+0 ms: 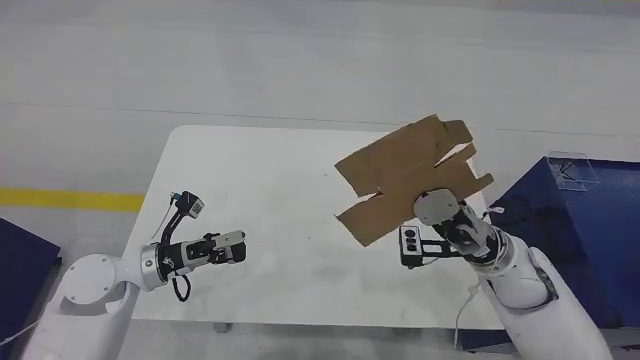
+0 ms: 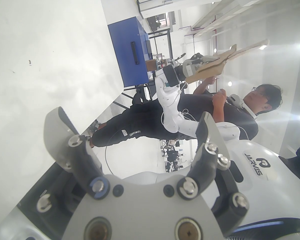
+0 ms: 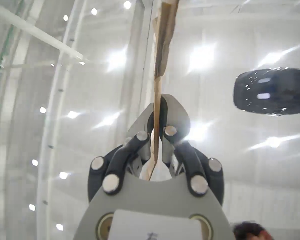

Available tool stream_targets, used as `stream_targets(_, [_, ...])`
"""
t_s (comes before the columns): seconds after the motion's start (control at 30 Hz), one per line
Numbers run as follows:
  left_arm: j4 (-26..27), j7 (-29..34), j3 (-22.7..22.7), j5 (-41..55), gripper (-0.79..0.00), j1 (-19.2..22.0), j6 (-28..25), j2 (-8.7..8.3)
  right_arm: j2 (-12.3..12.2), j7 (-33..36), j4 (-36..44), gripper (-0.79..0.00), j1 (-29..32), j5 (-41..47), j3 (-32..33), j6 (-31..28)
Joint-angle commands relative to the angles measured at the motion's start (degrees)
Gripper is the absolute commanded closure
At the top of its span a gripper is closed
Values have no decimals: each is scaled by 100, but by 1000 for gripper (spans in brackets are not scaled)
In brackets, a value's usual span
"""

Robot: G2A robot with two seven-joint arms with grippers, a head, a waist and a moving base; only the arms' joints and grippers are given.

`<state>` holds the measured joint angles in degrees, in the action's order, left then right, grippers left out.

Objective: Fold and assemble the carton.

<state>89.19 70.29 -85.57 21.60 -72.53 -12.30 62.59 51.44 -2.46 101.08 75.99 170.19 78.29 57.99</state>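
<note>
Clamping flat carton (image 1: pixel 410 175) in right gripper (image 3: pixel 157 108), centre-right of top view; hovering left gripper (image 2: pixel 132 114) released, lower left over table (image 1: pixel 260 160).

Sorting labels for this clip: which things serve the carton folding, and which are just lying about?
Job: flat brown cardboard carton, shut in the right gripper; open left gripper; white table.
Lying about: blue cabinet beside the table; yellow floor stripe.
</note>
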Motion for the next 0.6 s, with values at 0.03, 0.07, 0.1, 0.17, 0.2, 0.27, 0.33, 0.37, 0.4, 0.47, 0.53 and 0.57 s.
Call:
stream_targets(0.03, [0, 0, 0, 0, -785, 0, 0, 0, -114, 115, 45, 0, 59, 581, -97, 1])
stream_targets(0.07, [0, 0, 0, 0, -785, 0, 0, 0, -157, 156, 54, 0, 70, 581, -126, 1])
stream_targets(0.1, [0, 0, 0, 0, -785, 0, 0, 0, -202, 175, 59, 0, 48, 581, -105, 1])
stream_targets(0.17, [0, 0, 0, 0, -785, 0, 0, 0, -289, 129, 19, 0, -7, 581, 21, 1])
stream_targets(0.2, [0, 0, 0, 0, -785, 0, 0, 0, -328, 82, -16, 0, -67, 581, 164, 1])
stream_targets(0.27, [0, 0, 0, 0, -785, 0, 0, 0, -378, -36, -51, 0, -155, 530, 502, 1])
stream_targets(0.33, [0, 0, 0, 0, -785, 0, 0, 0, -379, 174, -91, 0, -225, -69, 991, 1])
stream_targets(0.37, [0, 0, 0, 0, -785, 0, 0, 0, -351, 445, -37, 0, -204, -552, 1177, 1])
stream_targets(0.4, [0, 0, 0, 0, -785, 0, 0, 0, -312, 790, -5, 0, -138, -930, 1299, 1])
stream_targets(0.47, [0, 0, 0, 0, -785, 0, 0, 0, -227, 1522, 108, 0, -124, -2147, 1684, -106])
stream_targets(0.53, [0, 0, 0, 0, -785, 0, 0, 0, -123, 2428, 303, 0, -18, -3425, 1862, -492])
stream_targets(0.57, [0, 0, 0, 0, -785, 0, 0, 0, -80, 2897, 415, 0, 13, -4158, 1942, -798])
